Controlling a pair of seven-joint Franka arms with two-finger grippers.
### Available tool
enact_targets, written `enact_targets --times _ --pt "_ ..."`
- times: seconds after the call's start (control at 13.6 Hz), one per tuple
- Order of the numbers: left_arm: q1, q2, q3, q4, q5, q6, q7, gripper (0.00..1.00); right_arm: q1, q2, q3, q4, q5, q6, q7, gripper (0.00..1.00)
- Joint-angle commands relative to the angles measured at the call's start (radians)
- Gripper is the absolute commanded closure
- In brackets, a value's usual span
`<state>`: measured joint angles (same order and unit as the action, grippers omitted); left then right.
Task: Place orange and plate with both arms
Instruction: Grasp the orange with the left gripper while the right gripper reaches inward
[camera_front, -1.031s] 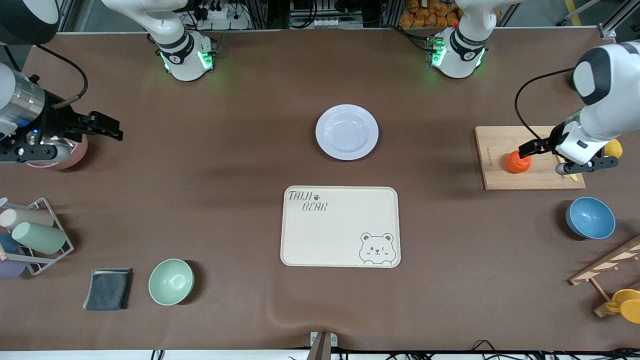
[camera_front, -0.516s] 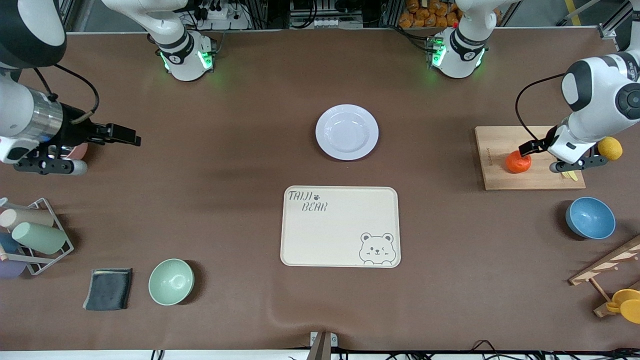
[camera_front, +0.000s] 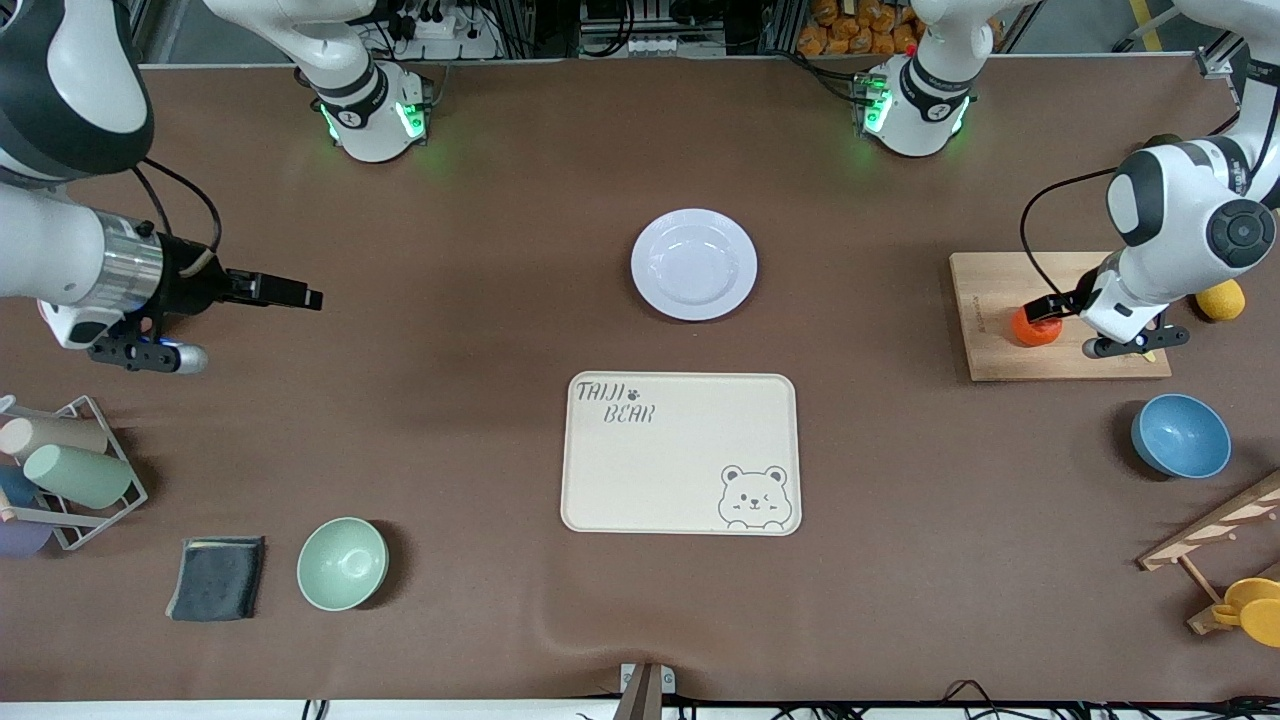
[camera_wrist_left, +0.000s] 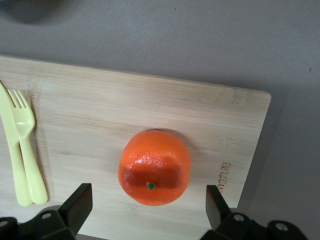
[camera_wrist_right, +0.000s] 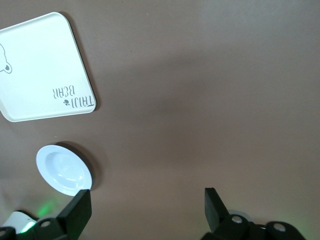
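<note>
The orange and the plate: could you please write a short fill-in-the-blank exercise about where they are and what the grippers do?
1. The orange rests on the wooden ____.
2. The left gripper is ____, with one finger on each side of the orange.
3. The plate lies ____ from the front camera than the bear-print tray.
4. The right gripper, over bare table, holds ____.

Missing words: board; open; farther; nothing

Table covered by matte brown cloth (camera_front: 480, 420), long crease seen near camera-side edge. Metal frame racks with cables and white power strip (camera_front: 440, 25) ranged along edge where arm bases stand; orange packaged goods (camera_front: 850, 28) stacked there too. Grey floor with yellow line (camera_front: 1148, 22) glimpsed at corner. Lighting even, soft shadows cast on cloth
</note>
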<state>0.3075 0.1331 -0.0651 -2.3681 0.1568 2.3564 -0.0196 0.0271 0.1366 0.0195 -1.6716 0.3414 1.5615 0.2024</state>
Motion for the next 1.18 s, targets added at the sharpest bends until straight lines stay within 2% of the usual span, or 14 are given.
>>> enact_targets --times 0.0,0.22,0.88,0.96,1.1 --pt "0.036 0.034 -0.012 0.0 0.017 0.029 0.006 0.0 -0.009 -0.008 0.01 -0.062 0.033 0.058 0.018 0.0" --pt "0.041 0.071 -0.012 0.0 0.017 0.064 0.006 0.0 -0.003 0.018 0.011 -0.091 0.103 0.092 0.017 0.0" --pt "0.044 0.135 -0.015 0.007 0.015 0.089 0.006 0.01 0.085 0.041 0.011 -0.141 0.166 0.163 0.08 0.0" --pt "0.042 0.14 -0.015 0.01 0.015 0.089 0.004 0.15 0.085 0.041 0.011 -0.161 0.185 0.167 0.08 0.0" --pt "0.039 0.14 -0.016 0.009 0.015 0.089 0.0 0.58 0.091 0.037 0.011 -0.172 0.225 0.169 0.08 0.0"
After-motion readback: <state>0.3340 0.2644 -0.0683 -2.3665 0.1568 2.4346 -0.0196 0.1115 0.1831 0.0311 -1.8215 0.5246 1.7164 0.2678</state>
